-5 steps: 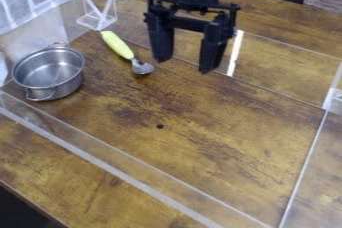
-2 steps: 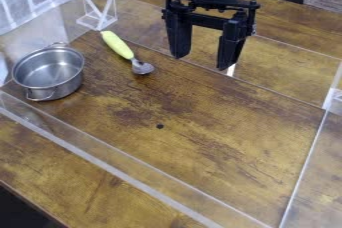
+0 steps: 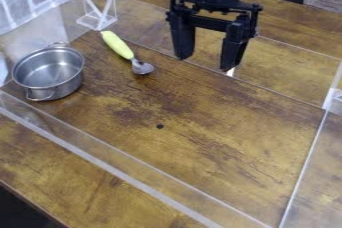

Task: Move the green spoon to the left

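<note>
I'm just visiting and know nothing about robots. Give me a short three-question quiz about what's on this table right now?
1. True or false: the gripper is holding the green spoon.
2. Which end of the spoon lies nearer the gripper: the handle or the metal bowl?
3. The steel pot sits: A) right of the spoon, B) left of the spoon, C) under the gripper.

Key: 1. False; its open fingers are empty. 2. The metal bowl. 3. B.

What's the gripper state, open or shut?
Open. The gripper has its two black fingers spread with wood tabletop visible between them, holding nothing; the green spoon lies apart, to its left in the image.
</note>
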